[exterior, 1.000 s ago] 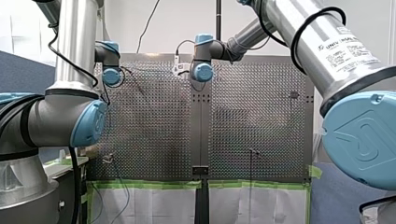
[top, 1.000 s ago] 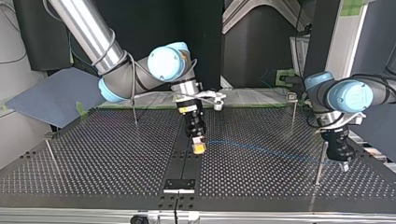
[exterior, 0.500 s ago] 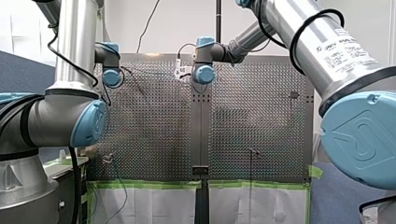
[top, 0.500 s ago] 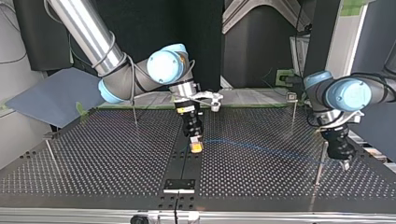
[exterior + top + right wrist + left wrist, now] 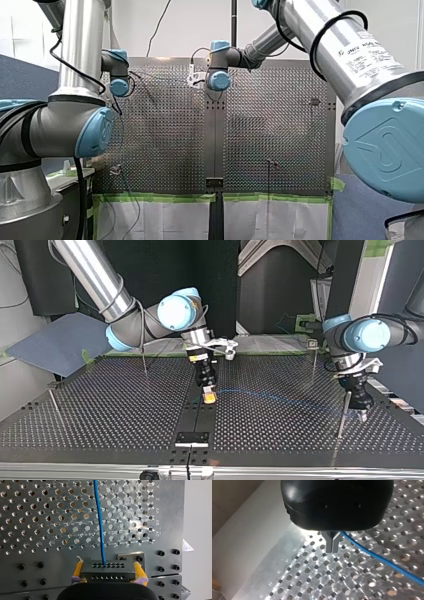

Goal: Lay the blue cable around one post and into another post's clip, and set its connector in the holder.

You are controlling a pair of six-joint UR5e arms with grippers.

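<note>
Two arms are working over the perforated table [image 5: 100, 405], and both have something to do with the blue cable [image 5: 270, 397]. In the top view, my right gripper [image 5: 210, 399] sits pretty much dead centre of the frame, pointing down over the dark centre strip [image 5: 197, 416].

The right wrist view shows it best. Its yellow pads [image 5: 78, 568] are clamped on the two ends of the connector [image 5: 108, 570], a dark grey block with two rows of little holes. The cable comes out of one of those holes and runs straight ahead across the table. A small metal plate [image 5: 130, 555] peeks out just ahead of the connector. Can't tell if the block is touching it or hanging above it.

From there the cable stretches toward the right of the top view and ends up at the post [image 5: 343, 412] at centre right. My left gripper [image 5: 361, 415] hangs just beside that post. Which side of the post the cable passes on, no idea.

In the left wrist view, the metal fingers [image 5: 329, 543] are pinched together at the tips. The cable comes out right at their side, so it looks nipped between them. A second post [image 5: 313, 360] with a little block on top stands further back, well apart from the cable.
</note>
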